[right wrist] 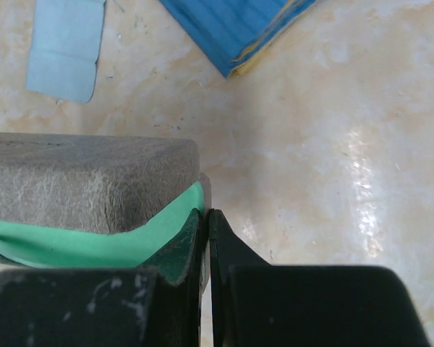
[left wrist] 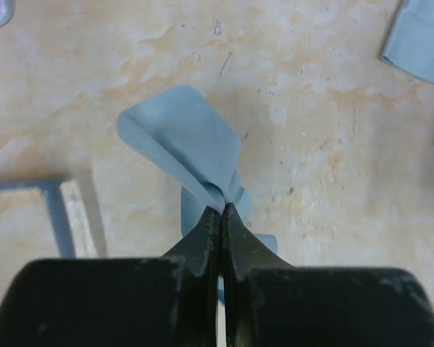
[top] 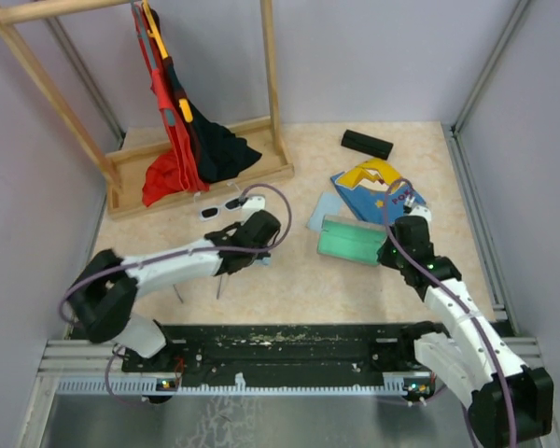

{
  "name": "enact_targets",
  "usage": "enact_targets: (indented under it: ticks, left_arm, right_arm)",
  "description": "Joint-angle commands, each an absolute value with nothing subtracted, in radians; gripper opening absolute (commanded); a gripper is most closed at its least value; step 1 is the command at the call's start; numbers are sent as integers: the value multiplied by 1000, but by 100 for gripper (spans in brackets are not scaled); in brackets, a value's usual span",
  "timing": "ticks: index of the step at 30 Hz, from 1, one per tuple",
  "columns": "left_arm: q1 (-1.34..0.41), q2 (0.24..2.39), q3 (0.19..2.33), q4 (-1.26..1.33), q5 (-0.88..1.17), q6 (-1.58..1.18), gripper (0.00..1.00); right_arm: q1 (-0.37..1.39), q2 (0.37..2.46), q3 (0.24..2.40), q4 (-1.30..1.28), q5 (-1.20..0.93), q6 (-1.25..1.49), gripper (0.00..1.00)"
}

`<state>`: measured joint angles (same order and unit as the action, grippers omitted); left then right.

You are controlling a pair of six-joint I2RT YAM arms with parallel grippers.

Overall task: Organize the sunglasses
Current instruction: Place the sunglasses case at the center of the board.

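Your left end effector [left wrist: 221, 210] is clenched on a crumpled light-blue cloth [left wrist: 184, 137] near the middle of the surface [top: 289, 280]. Your right end effector [right wrist: 205, 215] grips the green lining of the open grey case [right wrist: 87, 181], right of centre. The white sunglasses [top: 222, 207] lie toward the far-left corner, just beside the wooden rack [top: 271, 171]. The wire-framed sunglasses [top: 220, 284] sit mostly hidden under your left arm.

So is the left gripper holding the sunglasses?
No, the left gripper is shut on a crumpled light-blue cloth held above the table.
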<state>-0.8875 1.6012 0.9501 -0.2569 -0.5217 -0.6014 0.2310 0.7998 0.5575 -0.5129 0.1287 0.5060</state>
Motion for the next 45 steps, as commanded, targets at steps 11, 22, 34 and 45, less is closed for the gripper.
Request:
enact_targets:
  ticks: [11, 22, 34, 45]
  left_arm:
    - [-956, 904, 791, -606, -710, -832, 0]
    - [-956, 807, 873, -642, -728, -765, 0]
    - [-956, 790, 850, -644, -717, -781, 0]
    - [-956, 781, 842, -646, -685, -785, 0]
  right_arm:
    - [562, 1186, 671, -11, 238, 569, 0]
    - [650, 1517, 782, 178, 230, 588, 0]
    - [695, 1691, 862, 172, 258, 605, 4]
    - [696, 1585, 823, 129, 294, 625, 43]
